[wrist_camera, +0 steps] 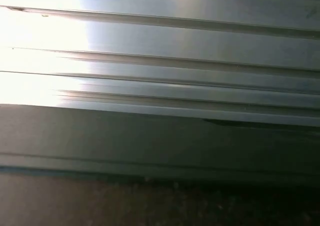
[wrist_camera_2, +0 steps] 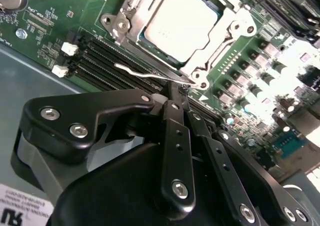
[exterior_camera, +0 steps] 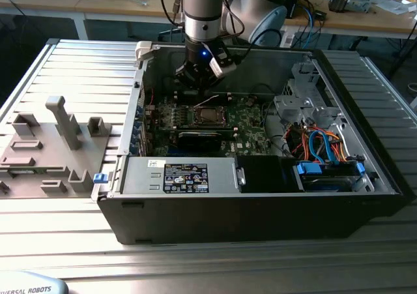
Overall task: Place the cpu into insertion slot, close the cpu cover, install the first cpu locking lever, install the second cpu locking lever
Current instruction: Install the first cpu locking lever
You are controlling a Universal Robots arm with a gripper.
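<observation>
The cpu [wrist_camera_2: 180, 18] lies flat in its socket on the green board [wrist_camera_2: 45, 15], silver top showing. The cpu cover [wrist_camera_2: 235, 28] is down over it, framing the chip. In the exterior view the cpu [exterior_camera: 207, 116] sits mid-board, below my gripper [exterior_camera: 197, 79]. A thin silver locking lever [wrist_camera_2: 142, 71] runs along the socket's edge; the exterior view shows that lever [exterior_camera: 208, 100] raised at a slant. My gripper [wrist_camera_2: 179, 90] has its black fingers shut together, tips right at the lever near its pivot. Whether the wire is pinched between them I cannot tell.
The open computer case has a power supply [exterior_camera: 186, 176] along the front, and a drive cage [exterior_camera: 306, 105] and coloured cables [exterior_camera: 326, 144] on the exterior view's right. Black memory slots [wrist_camera_2: 100, 55] lie beside the socket. A grey fixture [exterior_camera: 58, 137] stands outside the case.
</observation>
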